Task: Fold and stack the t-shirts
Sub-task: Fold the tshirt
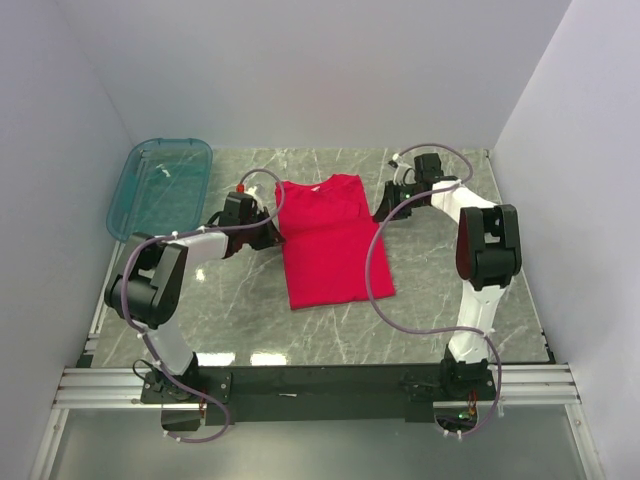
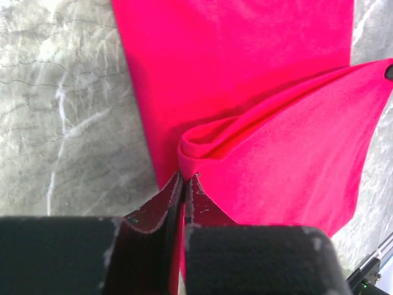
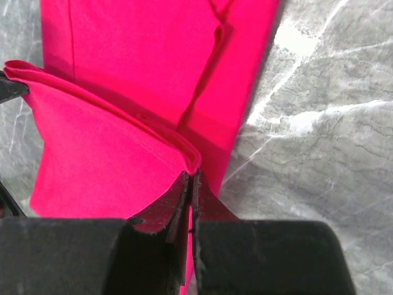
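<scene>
The red t-shirt (image 1: 330, 250) lies flat near the middle of the marble table (image 1: 450, 300), already narrowed to a long rectangle with its neck at the far end. Its 2 side edges are pinched up. The left gripper (image 1: 268, 235) has its jaws pressed together on a fold of the left edge (image 2: 185, 178), and the right gripper (image 1: 388, 207) clamps the right edge the same way (image 3: 190, 175). Both wrist views show a raised flap of cloth (image 2: 295, 141) spanning from 1 grip to the other.

This looks like the cross fold. To do it well, the 2 arms should likely travel together at equal height, keeping the flap taut and the lower layer flat, then land the edge square with the hem. The teal tub (image 1: 160, 190) stands well apart at the far left.
</scene>
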You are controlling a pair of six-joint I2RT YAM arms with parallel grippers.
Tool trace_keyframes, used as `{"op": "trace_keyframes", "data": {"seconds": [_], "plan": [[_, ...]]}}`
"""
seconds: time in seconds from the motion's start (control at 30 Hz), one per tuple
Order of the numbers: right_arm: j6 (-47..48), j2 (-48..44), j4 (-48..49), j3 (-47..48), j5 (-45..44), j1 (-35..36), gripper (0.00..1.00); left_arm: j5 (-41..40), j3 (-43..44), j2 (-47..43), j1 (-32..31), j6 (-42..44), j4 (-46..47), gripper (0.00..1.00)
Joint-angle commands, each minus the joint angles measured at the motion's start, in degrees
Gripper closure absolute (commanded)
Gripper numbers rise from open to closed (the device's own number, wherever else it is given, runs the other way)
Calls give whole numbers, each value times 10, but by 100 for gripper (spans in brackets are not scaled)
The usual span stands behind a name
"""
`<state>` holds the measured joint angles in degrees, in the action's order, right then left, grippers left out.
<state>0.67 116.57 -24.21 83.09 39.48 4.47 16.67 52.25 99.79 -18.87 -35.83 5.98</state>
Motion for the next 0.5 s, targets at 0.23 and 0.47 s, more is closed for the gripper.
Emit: {"op": "trace_keyframes", "data": {"seconds": [0.23, 0.47], "plan": [[5, 14, -9, 48, -35, 7, 53, -35, 36, -10, 6, 11, -8, 65], [162, -84, -33, 19, -59, 5, 45, -108, 27, -161, 6, 82, -55, 45]]}}
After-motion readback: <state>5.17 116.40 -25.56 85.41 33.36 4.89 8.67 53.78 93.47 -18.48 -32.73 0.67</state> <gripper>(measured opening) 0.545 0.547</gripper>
